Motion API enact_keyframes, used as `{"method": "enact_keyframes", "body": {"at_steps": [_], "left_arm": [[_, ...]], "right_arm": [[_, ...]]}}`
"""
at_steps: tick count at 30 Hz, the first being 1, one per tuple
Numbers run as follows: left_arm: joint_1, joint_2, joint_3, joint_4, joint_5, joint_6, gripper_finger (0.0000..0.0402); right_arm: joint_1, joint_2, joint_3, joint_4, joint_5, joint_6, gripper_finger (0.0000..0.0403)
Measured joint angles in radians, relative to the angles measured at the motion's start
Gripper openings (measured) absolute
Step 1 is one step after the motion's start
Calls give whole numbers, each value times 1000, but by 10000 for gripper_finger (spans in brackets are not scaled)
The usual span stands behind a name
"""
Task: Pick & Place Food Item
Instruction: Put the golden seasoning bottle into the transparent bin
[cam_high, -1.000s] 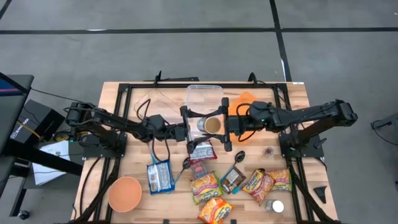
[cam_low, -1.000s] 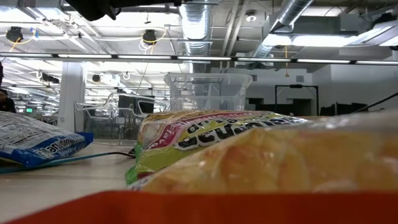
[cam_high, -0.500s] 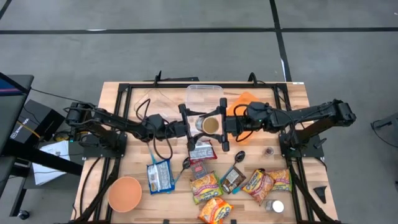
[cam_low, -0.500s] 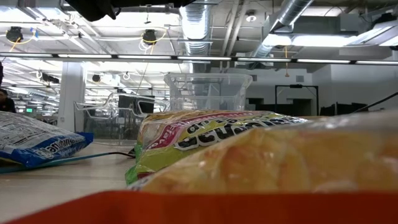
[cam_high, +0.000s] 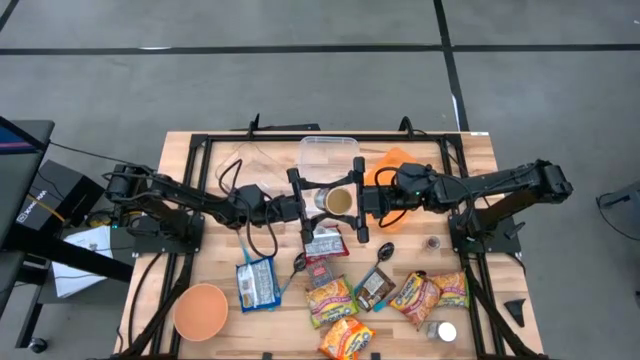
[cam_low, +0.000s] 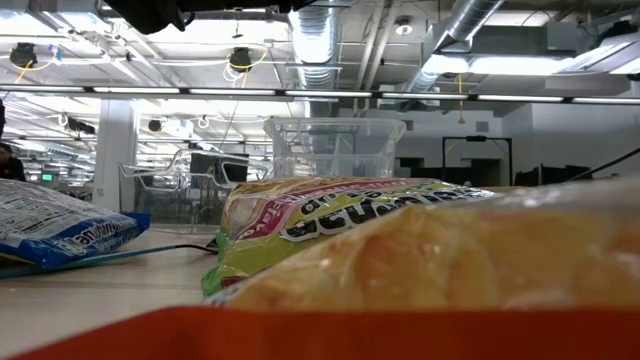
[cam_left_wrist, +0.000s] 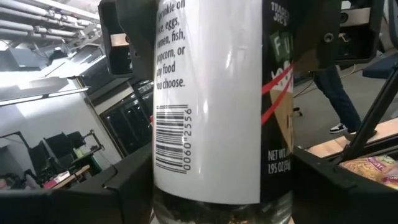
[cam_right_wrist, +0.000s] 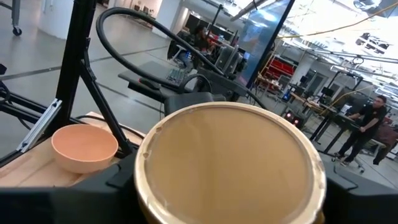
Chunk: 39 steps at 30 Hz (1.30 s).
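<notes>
Seasoning jar (cam_high: 339, 203) sits mid-table, held up between both grippers just in front of the clear plastic container (cam_high: 328, 152). Right gripper (cam_high: 358, 202) has its fingers part-open around the jar near the gold lid (cam_right_wrist: 231, 160). Left gripper (cam_high: 301, 207) brackets the labelled body (cam_left_wrist: 208, 99), fingers part-spread; contact probably light, hard to confirm. Judgement: rigid, likely glass, smooth label, so slippery and breakable. Best hold is across the cylinder's mid-body, squarely.
</notes>
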Motion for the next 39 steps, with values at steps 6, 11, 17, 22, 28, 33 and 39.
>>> {"method": "enact_keyframes", "body": {"at_steps": [6,11,17,22,28,33,39], "left_arm": [[1,0,0,-54,-87,4,270],[1,0,0,-97,-132,5,270],[-4,0,0,-152,-197,33,270],[-8,0,0,-197,-239,32,270],[-10,0,0,-304,-309,29,270],[-30,-3,0,-313,-355,53,270],[-53,-38,1,-362,-381,57,270]], "right_arm": [[-1,-7,0,4,10,-10,318],[1,-9,0,-1,21,-11,353],[-12,-9,0,-82,29,-7,382],[-21,-8,0,-144,81,0,389],[-20,-8,0,-214,141,1,388],[-21,-8,0,-259,163,8,388],[-21,-19,0,-302,202,19,388]]}}
